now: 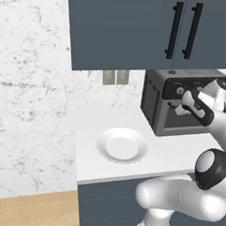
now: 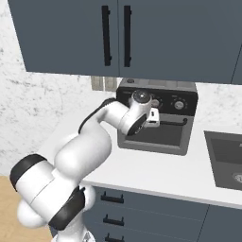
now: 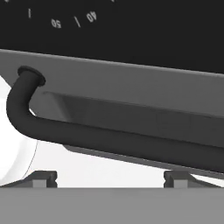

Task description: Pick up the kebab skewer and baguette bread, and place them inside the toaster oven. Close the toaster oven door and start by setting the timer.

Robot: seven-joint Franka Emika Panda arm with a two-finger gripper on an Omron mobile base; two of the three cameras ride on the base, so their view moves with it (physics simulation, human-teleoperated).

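Closest to me in the hand view, my gripper has its two dark tips spread far apart at the bottom edge, released, with nothing between them. Just beyond them runs the black bar handle of the toaster oven door, which stands shut; the handle's end curves up into its mount at the left. Above the door I read the numbers "50" and "40" with tick marks printed in pale grey on the black control panel.

From the left base view, the hand sits right up against the front of the toaster oven, at the level of its panel. A white plate lies on the counter to the oven's left, well apart from it. I cannot make out the skewer or bread.

Farther back, dark wall cabinets hang above.
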